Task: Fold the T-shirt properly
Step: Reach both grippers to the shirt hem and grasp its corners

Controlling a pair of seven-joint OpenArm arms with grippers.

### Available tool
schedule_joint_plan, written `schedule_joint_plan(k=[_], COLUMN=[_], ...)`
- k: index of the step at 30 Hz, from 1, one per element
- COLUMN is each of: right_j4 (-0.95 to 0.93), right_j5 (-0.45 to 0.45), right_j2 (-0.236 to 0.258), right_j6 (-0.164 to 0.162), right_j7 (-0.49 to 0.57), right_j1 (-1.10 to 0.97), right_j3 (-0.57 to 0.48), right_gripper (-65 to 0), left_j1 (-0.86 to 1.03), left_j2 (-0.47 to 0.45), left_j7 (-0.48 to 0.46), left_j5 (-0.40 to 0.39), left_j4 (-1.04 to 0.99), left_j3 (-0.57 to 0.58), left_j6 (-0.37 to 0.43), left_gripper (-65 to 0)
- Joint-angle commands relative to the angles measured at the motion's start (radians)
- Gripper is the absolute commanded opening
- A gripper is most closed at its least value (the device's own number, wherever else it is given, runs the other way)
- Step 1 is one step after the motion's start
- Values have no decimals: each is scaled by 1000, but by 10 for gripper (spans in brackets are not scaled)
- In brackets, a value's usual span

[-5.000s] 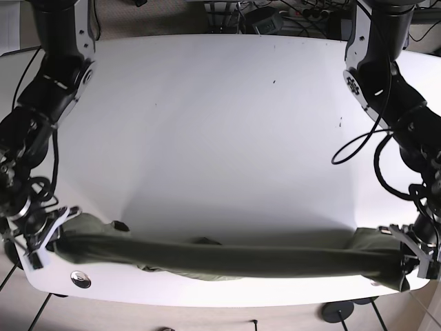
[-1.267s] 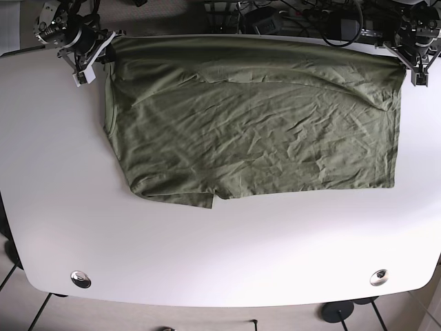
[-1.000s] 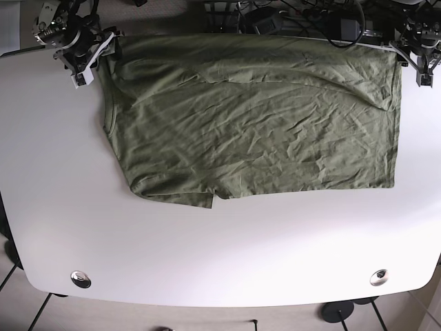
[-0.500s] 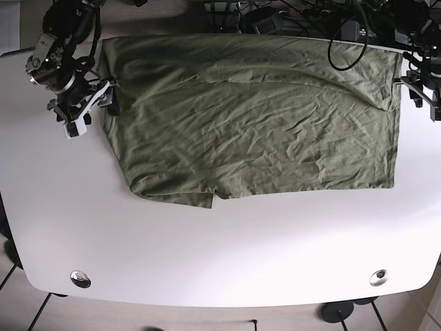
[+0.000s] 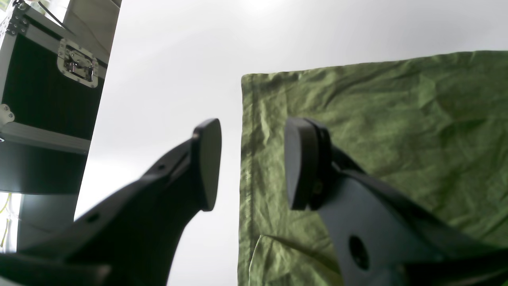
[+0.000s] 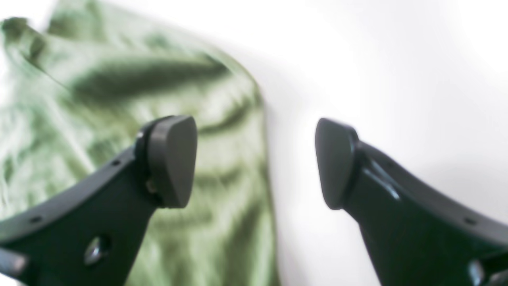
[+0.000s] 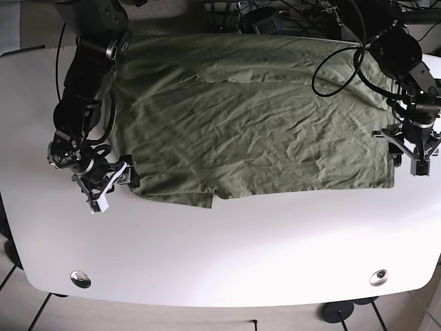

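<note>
The olive green T-shirt (image 7: 255,124) lies spread out and wrinkled on the white table (image 7: 227,248), with a small flap sticking out at its near edge (image 7: 200,200). My right gripper (image 7: 110,183) is open and empty at the shirt's near left corner. In the blurred right wrist view (image 6: 254,163) the shirt's edge (image 6: 222,131) runs between the fingers. My left gripper (image 7: 414,160) is open and empty beside the shirt's right edge, near the front corner. In the left wrist view (image 5: 252,165) the shirt's hem (image 5: 248,131) lies between the fingers, and its corner (image 5: 243,76) is just beyond.
Two metal discs (image 7: 80,278) (image 7: 378,277) are set in the table near its front edge. Cables and equipment (image 7: 275,17) sit beyond the far edge. A black case with a metal latch (image 5: 47,91) stands off the table beside my left gripper.
Both grippers have come down lower over the table, near the shirt's near corners. The shirt lies as before, flat on the table.
</note>
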Motion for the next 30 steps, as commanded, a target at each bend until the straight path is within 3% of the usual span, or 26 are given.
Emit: schedule_joint_plan(k=[1,3,6,12,13,17,20,25,30], right_j4=[-61,-138,-181,-185,-185,-187,-187,-187,-187], right_j5=[7,7,7,7,7,7,6,6,6], right_j2=[16,19,21,-7,-9,-7,-6,-6,-6], right_j6=[1,1,1,1,1,1,1,1,1], right_j7=[66,139,187,197,197,234,233,230,228], right_j1=[54,77,84,61,59,56,56,56,54], right_j3=[-9,-28,-61,-89,-88,-88,-91,-92,-89], right_gripper=[-212,-212,-212,-224,-252,-488,-599,-614,-614], left_j1=[-13,-13,-13,-44,-56,-141,-222,-339,-388], left_j2=[-16,-16,-23,-24,-26,-89,-133,-214,-247], left_j7=[-19,-15,-15,-21,-21,-21,-67,-249,-358], left_j5=[-7,-7,-8,-7,-7,-8,-8,-8,-8], left_j4=[13,-21,-50,-58,-72,-227,-392,-819,-1014], left_j3=[-3,-1,-8,-11,-11,-5,0,97,98], left_j6=[13,13,13,13,19,102,128,132,132], left_gripper=[-407,-371,-267,-265,-265,-261,-261,-261,-261])
